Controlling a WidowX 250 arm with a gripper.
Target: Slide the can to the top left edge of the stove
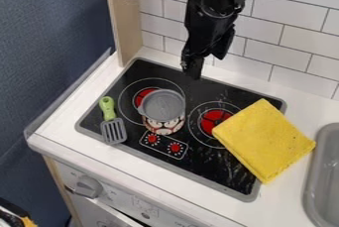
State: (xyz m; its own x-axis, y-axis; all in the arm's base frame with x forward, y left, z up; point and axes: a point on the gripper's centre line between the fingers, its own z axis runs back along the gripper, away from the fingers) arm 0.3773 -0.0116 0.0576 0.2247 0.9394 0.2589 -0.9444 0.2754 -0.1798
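The can (163, 111), with a grey top and a patterned red and white side, stands upright on the black stove (218, 174), partly over the left burner and just behind the control knobs. My gripper (193, 70) hangs above the back part of the stove, behind the can and a little to its right, apart from it. The gripper's tip is dark against the black stovetop, so how its fingers stand is unclear.
A green-handled spatula (113, 131) lies at the stove's left edge, left of the can. A folded yellow cloth (263, 139) covers the stove's right side and part of the counter. The sink (324, 171) is at far right; a wooden post (124, 20) rises at back left, beside the tiled wall.
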